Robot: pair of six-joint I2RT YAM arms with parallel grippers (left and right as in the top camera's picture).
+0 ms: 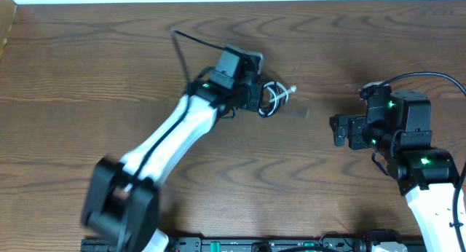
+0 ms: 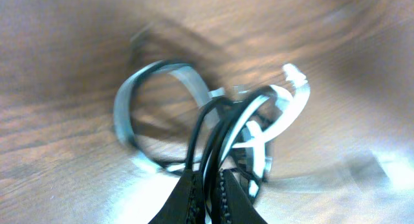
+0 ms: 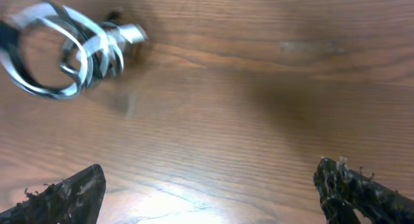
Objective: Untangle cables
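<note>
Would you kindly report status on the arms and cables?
Left end effector shut on cables. Right end effector open, apart. No obstruction seen.

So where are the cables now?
Overhead, the cables are upper centre of the table, clamped in the left pincer, well apart from the open right pincer.

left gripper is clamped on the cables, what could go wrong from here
The left gripper seems to pinch black and white strands of the cables together, so pulling may tighten the tangle rather than separate it. The right gripper stands open and apart from the bundle, so nothing anchors the loops; they may drag across the table.
</note>
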